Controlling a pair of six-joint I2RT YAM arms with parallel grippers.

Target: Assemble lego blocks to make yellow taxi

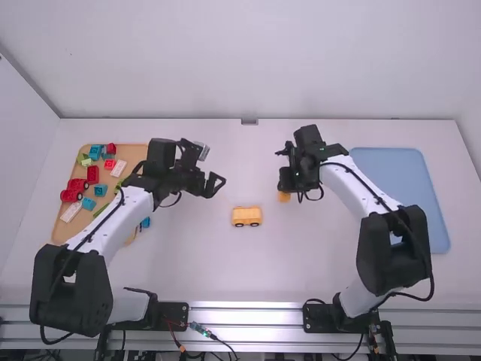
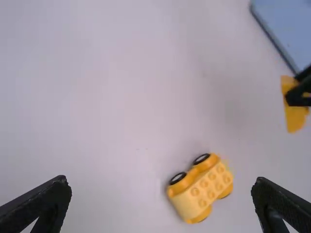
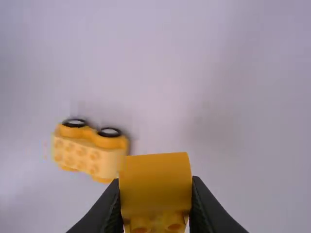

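The yellow wheeled base (image 1: 246,216) stands on the table between the arms, its studs up. My left gripper (image 1: 217,185) is above the table, up and left of the base; in the left wrist view the left gripper (image 2: 162,194) is wide open, the wheeled base (image 2: 201,187) beyond its fingers. To the base's right, my right gripper (image 1: 285,186) holds an orange-yellow block (image 1: 284,197). In the right wrist view the right gripper (image 3: 155,204) is shut on that block (image 3: 155,179), and the wheeled base (image 3: 90,149) lies apart from it.
A tan tray (image 1: 58,232) with several red, blue, green and white bricks stands at the left, partly under the left arm. Behind the right arm lies a blue tray (image 1: 398,169) at the right. A blue piece (image 1: 145,222) is beside the left forearm.
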